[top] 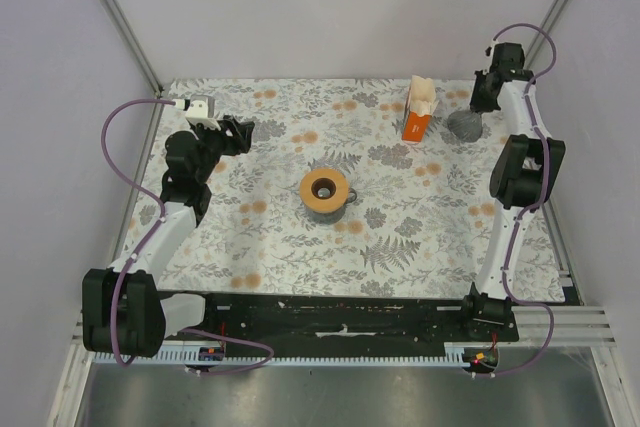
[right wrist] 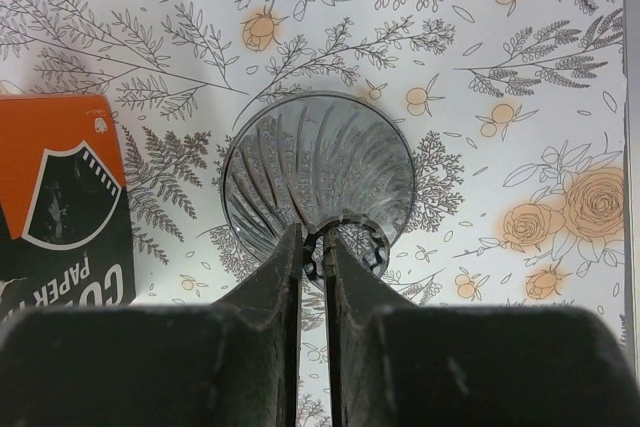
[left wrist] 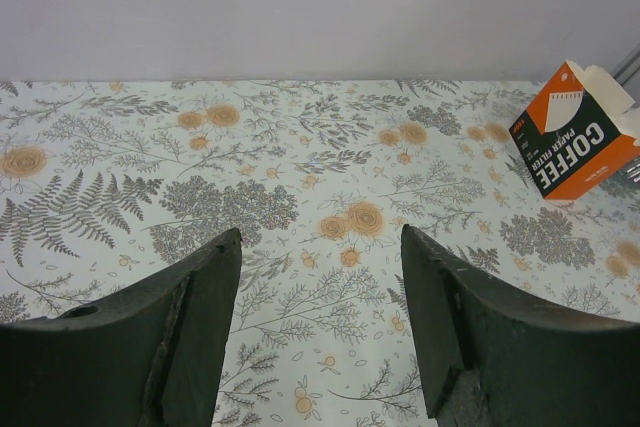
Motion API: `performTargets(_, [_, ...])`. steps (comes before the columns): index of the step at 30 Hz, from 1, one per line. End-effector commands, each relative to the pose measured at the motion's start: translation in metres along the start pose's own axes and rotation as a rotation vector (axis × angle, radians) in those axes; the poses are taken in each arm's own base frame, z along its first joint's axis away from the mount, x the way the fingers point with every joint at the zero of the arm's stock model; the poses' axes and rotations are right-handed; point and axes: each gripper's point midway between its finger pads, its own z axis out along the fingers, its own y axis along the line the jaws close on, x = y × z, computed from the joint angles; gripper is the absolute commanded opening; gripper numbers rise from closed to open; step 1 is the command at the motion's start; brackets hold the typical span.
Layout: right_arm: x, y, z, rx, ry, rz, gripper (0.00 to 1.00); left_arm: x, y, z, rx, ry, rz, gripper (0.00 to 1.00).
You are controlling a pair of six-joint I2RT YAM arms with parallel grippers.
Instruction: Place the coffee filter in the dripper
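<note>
Dripper, a grey see-through ribbed funnel (right wrist: 318, 162), sits at the far right of the flower-printed tablecloth (top: 400, 232), its narrow end turned toward the right gripper (right wrist: 312, 237). Whether it rests mouth-down or tipped over, I cannot tell. That gripper's jaws are drawn almost together, with the edge of the narrow end caught between them. It looks like a pinch on the thin wall, though how firm is not clear.

No single white coffee filter lies loose anywhere. The only papers visible are the cream ones (top: 422, 90) standing in the orange cardboard carton (top: 415, 125), just to the left of the dripper.

At the middle of the cloth, well apart from both, sits a tan-brown round ring on a dark grey base with a small handle (top: 324, 190). The left gripper (left wrist: 320, 237) hangs over bare cloth on the left side, jaws wide apart and holding nothing.

The step in hand appears to be taking hold of the dripper so it can be stood mouth-up. A pinch on so thin an edge may let the funnel swing or slip, so the lift should be slow and straight up. The wrist should turn only once the dripper is clear of the carton. Setting it down near the middle would suit both arms, and the free left gripper could then fetch one paper.
</note>
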Motion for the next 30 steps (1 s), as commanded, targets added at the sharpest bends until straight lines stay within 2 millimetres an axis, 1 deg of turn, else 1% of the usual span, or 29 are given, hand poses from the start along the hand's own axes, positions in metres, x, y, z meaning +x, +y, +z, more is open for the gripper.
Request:
performTargets(1, [-0.019,-0.001,-0.006,-0.041,-0.039,-0.014,0.00,-0.030,-0.001,0.003,0.005,-0.079,0.065,0.71])
performTargets(4, [-0.025,-0.002,-0.008,-0.047,-0.047,-0.030,0.00,-0.029,-0.002,0.003,0.009,-0.077,0.066,0.71])
performTargets(7, [-0.043,-0.001,-0.021,-0.048,-0.095,-0.039,0.00,-0.030,-0.002,0.004,0.012,-0.078,0.065,0.71])
performTargets(9, [-0.050,-0.002,-0.027,-0.044,-0.115,-0.041,0.00,-0.032,-0.002,0.005,0.014,-0.085,0.065,0.71])
performTargets(12, [-0.049,-0.007,-0.028,-0.036,-0.114,-0.035,0.00,-0.032,-0.003,0.003,0.014,-0.088,0.066,0.71])
performTargets(15, [-0.050,-0.002,-0.027,-0.067,-0.115,-0.036,0.00,-0.031,-0.002,0.002,0.009,-0.085,0.068,0.70])
performTargets(18, [-0.055,0.003,-0.033,-0.091,-0.131,-0.040,0.00,-0.030,-0.002,0.003,0.010,-0.083,0.066,0.70])
performTargets(25, [-0.073,0.004,-0.059,-0.094,-0.192,-0.044,0.00,-0.031,-0.004,0.002,0.020,-0.090,0.070,0.70])
performTargets(30, [-0.079,0.007,-0.080,-0.106,-0.221,-0.047,0.00,-0.031,-0.005,0.001,0.025,-0.091,0.072,0.70])
